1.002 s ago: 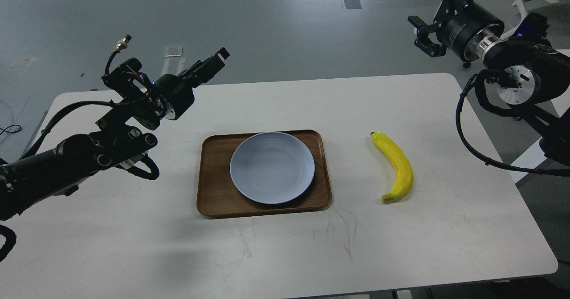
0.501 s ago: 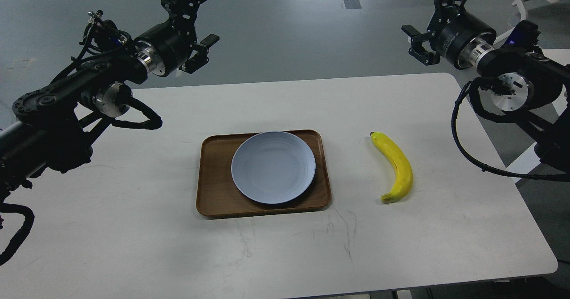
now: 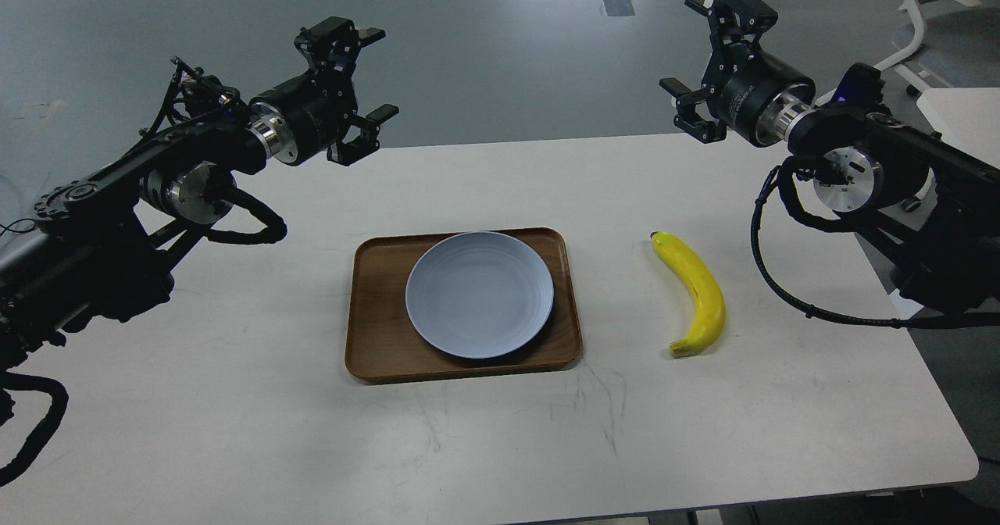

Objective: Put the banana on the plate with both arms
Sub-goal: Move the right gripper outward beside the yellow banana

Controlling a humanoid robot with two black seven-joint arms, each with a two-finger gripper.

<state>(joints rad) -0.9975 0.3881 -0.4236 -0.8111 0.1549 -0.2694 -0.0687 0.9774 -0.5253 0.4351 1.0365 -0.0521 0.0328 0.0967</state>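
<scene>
One banana (image 3: 694, 291) lies on the bench (image 3: 234, 431). One pale blue-grey plate (image 3: 480, 294) is there, and one brown wooden tray (image 3: 375, 330) under it. Two black arms reach in, one from each side, and each ends in one tool: the left tool (image 3: 366, 80) and the right tool (image 3: 699, 60), two tools in all. One bench carries everything.

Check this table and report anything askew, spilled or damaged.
Nothing is spilled or broken. The plate sits off-centre on the wooden tray, shifted right, its rim inside the tray's right edge. The banana lies whole on the table, which shows faint scuffs near the front. Both grippers are open, empty.
</scene>
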